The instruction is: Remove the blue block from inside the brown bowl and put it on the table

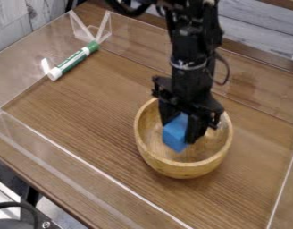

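The bright-blue rectangular block (177,132) is gripped between the black fingers (185,116) within the round light-brown wooden bowl (181,167); the bowl is supported by the brown wood-grain surface (83,116), well apart from the white-and-green marker (71,63)

One arm w/ one gripper (182,116) here over the table (83,121), and we've got one brown bowl (149,154) toward the table's right edge, one blue block (177,132) in it! Count one white-and-green marker (71,62) up nr the table's far-left corner, just the one. That's one bowl, one block, one marker, all on one table, folks, w/ one arm in play!
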### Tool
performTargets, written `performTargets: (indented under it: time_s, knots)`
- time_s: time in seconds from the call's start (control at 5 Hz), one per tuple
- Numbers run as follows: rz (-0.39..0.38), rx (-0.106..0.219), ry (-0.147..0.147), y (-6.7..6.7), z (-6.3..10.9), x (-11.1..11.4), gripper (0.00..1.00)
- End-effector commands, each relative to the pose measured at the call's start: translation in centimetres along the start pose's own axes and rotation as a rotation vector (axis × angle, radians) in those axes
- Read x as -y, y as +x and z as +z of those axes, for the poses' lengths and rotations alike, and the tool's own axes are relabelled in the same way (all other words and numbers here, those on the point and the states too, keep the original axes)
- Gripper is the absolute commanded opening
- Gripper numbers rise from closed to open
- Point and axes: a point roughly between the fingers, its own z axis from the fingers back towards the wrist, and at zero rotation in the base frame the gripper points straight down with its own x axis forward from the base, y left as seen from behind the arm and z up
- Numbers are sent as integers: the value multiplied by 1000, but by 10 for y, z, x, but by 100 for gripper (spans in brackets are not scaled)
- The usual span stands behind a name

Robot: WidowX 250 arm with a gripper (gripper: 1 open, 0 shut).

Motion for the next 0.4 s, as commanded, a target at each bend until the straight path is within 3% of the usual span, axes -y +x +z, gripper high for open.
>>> performTargets:
  time_s: [0.0,0.2]
  knots:
    - [26,113,31,16,48,-6,0]
    - [62,173,55,21,82,-22,0]
